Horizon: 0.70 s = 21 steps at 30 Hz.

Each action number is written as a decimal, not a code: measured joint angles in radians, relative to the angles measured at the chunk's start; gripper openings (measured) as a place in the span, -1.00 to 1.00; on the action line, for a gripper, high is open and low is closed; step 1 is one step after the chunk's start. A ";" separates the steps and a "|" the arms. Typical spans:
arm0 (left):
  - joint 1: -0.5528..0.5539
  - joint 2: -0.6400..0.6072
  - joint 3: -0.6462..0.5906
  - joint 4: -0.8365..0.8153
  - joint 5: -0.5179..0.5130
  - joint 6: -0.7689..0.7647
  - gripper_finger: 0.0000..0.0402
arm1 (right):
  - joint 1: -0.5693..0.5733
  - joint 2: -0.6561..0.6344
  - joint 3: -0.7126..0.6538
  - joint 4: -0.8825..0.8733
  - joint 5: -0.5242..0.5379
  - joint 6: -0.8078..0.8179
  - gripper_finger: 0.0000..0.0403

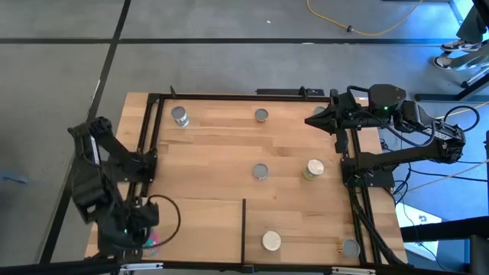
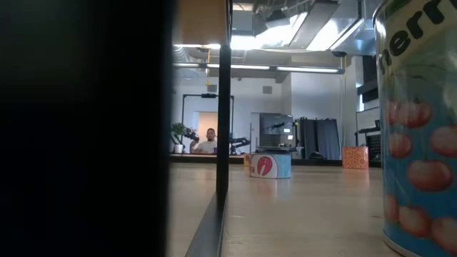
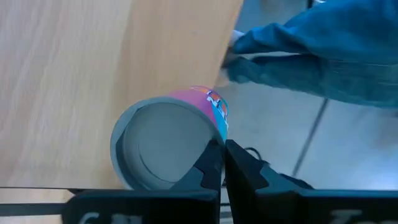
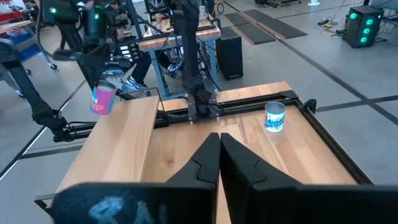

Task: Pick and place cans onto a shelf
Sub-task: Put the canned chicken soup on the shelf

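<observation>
- A can with red cherries on a pale label (image 2: 421, 135) stood hard against the low camera, filling the right edge of that view, and a dark blur blocked the left.
- In the left wrist view a pink-labelled can (image 3: 171, 140) showed its grey end, tilted, pinched at its rim by the left gripper (image 3: 224, 163), whose fingers were shut on it (the can hung clear of the wood in the right wrist view (image 4: 103, 98)).
- From above, the left gripper (image 1: 145, 233) sat at the table's near-left corner, outside the black frame, with the pink can partly hidden beneath it.
- A white-topped can (image 1: 271, 241) stood near the front edge, and a grey-topped can (image 1: 351, 247) stood in the front right corner by the frame.
- In mid-board stood a small grey-topped can (image 1: 260, 171) and, to its right, a cream-topped can with a yellow-green label (image 1: 313, 169).
- Farther back, a grey-topped can (image 1: 180, 115) stood near the far-left corner and another grey can (image 1: 261, 115) at the far edge.
- The right gripper (image 1: 321, 119) hovered over the far right of the main table top, fingers closed and empty.
- The black frame (image 1: 149, 134) edged the board; grey floor lay around it.
- Beyond the table, a person (image 2: 209, 141) sat in a bright room with ceiling lights.
</observation>
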 joint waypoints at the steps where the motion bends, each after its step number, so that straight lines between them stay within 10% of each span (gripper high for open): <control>1: -0.013 0.008 0.000 -0.010 -0.018 -0.011 -1.00 | 0.000 0.000 0.000 0.000 0.000 0.000 -0.92; 21: -0.194 0.071 0.000 -0.107 -0.075 -0.225 -1.00 | 0.000 0.000 0.000 0.005 0.001 0.001 -0.92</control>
